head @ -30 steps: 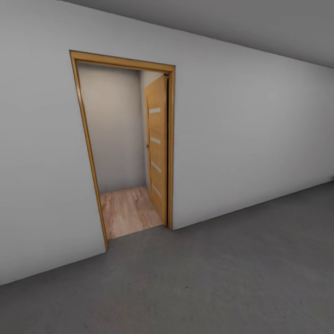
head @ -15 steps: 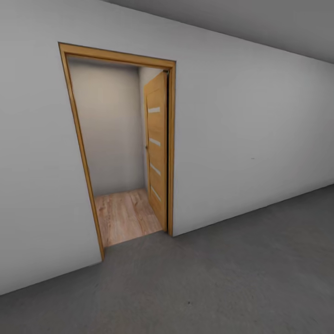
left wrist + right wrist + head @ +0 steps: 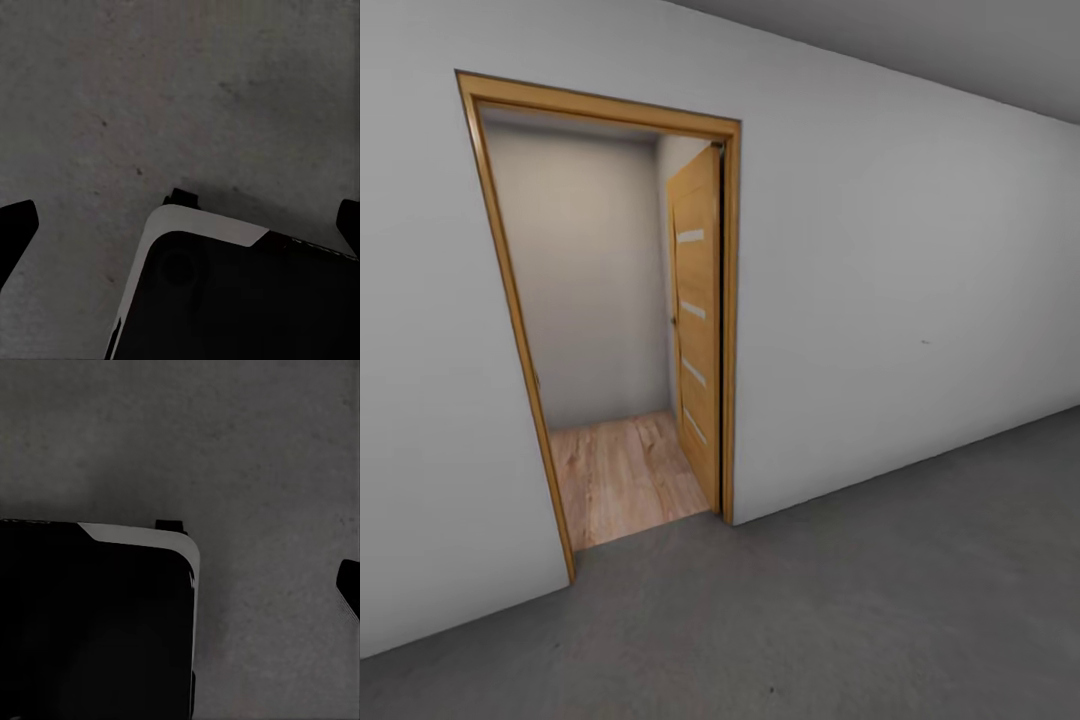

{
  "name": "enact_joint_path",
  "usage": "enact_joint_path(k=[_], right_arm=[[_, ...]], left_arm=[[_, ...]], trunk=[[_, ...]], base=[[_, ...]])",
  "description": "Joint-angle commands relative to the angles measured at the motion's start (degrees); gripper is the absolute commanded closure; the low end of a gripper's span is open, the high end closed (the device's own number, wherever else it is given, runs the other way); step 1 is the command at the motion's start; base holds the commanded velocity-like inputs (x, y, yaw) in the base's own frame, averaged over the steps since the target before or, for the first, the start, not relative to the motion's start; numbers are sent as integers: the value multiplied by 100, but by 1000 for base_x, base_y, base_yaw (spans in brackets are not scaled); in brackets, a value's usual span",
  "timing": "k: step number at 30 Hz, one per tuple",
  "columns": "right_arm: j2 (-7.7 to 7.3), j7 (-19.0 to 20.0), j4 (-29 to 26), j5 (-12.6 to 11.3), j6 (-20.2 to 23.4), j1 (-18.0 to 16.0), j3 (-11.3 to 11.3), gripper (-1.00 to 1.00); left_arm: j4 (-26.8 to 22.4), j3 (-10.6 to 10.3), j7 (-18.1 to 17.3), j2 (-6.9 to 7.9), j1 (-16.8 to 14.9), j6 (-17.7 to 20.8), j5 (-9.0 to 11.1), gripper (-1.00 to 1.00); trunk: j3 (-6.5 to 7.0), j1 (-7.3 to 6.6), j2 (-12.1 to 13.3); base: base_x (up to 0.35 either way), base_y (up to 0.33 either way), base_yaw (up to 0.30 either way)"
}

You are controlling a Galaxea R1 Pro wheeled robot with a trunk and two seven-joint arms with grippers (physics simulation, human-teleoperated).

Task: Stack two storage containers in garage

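Left of centre in the head frame, we face the open doorway (image 3: 610,320) from the garage floor (image 3: 840,600), containers unseen, both grippers spread wide and empty, well clear of the door frame (image 3: 730,320).

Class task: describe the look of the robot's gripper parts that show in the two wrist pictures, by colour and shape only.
Left gripper: two black fingertips with blunt, angled ends. Right gripper: one similar black fingertip at the frame edge. Below each sits a black body with a rounded, pale-trimmed corner, over grey floor. No cables show.
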Motion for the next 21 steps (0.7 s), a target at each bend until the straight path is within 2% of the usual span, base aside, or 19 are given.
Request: enact_joint_path(k=[1, 21], right_arm=[[0, -29, 18, 58, -26, -7, -16, -100], [0, -30, 18, 58, -24, -7, -16, -100]], left_arm=[[4, 4, 8, -2, -3, -17, 16, -100], [4, 4, 8, -3, -3, -17, 16, -100]], trunk=[[-5, 5, -5], [-5, 5, -5]], base=[[320, 0, 0], [320, 0, 0]])
